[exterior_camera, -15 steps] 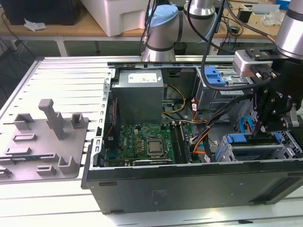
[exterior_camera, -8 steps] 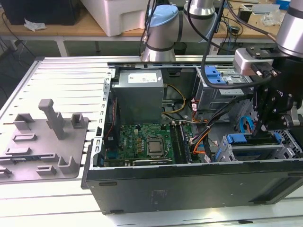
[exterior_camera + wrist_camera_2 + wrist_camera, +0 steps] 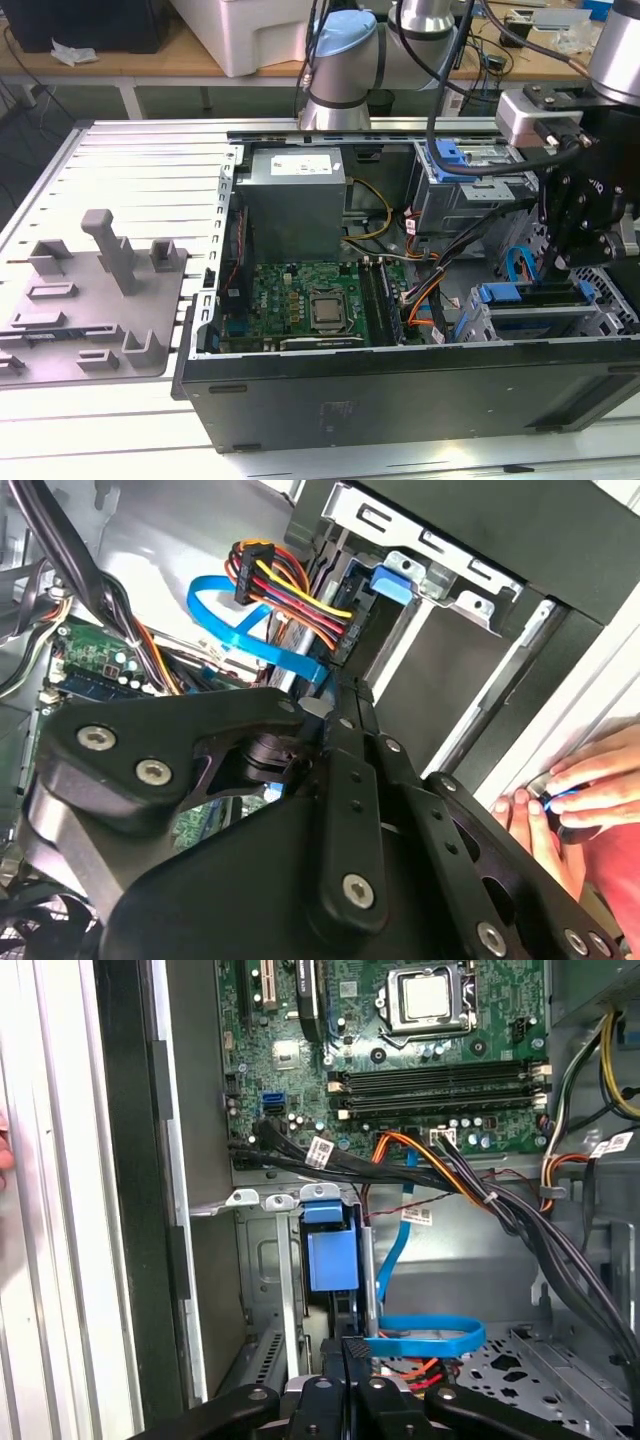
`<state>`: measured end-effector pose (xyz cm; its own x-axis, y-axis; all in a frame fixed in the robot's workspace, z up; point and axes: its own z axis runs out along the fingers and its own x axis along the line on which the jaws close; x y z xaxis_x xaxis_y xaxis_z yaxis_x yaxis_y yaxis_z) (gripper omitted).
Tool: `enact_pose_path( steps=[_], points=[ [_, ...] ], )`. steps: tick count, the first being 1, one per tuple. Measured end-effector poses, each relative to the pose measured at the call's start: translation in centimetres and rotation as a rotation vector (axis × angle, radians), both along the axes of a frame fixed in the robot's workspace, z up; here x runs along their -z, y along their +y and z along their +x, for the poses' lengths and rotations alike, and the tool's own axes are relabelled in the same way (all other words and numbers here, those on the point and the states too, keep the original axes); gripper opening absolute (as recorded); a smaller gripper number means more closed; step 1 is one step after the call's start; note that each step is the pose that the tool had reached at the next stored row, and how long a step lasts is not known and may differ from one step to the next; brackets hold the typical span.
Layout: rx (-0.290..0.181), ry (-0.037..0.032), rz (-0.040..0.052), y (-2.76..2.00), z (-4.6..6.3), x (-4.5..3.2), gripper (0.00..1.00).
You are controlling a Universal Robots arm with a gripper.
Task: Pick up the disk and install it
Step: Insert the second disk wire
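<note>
The disk sits edge-on in the metal drive cage at the front corner of the open computer case, on the exterior view's right. In the first wrist view its blue carrier rail stands in the cage slot. My gripper hangs just above the disk's top edge. Its black fingers come together, shut, in both wrist views. Their tips are at the disk's near end, and whether they touch it is hidden. A looped flat blue cable lies right beside the fingertips.
The motherboard, a bundle of black, orange and yellow cables and the grey power supply are in the case. A grey fixture plate lies on the exterior view's left. A person's hand rests outside the case wall.
</note>
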<state>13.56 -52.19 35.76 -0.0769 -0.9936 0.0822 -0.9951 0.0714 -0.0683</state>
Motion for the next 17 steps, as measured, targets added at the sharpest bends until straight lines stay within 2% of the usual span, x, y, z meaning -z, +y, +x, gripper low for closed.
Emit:
enact_pose_path(
  steps=[3,11,17],
  points=[
    [0.0,-0.0039,-0.0004,0.27,-0.2,-0.74,0.15],
    [0.0,-0.0141,-0.0016,0.6,-0.9,-1.68,0.15],
    [0.0,-0.0297,-0.0047,0.7,-2.2,-1.92,0.11]
  ],
)
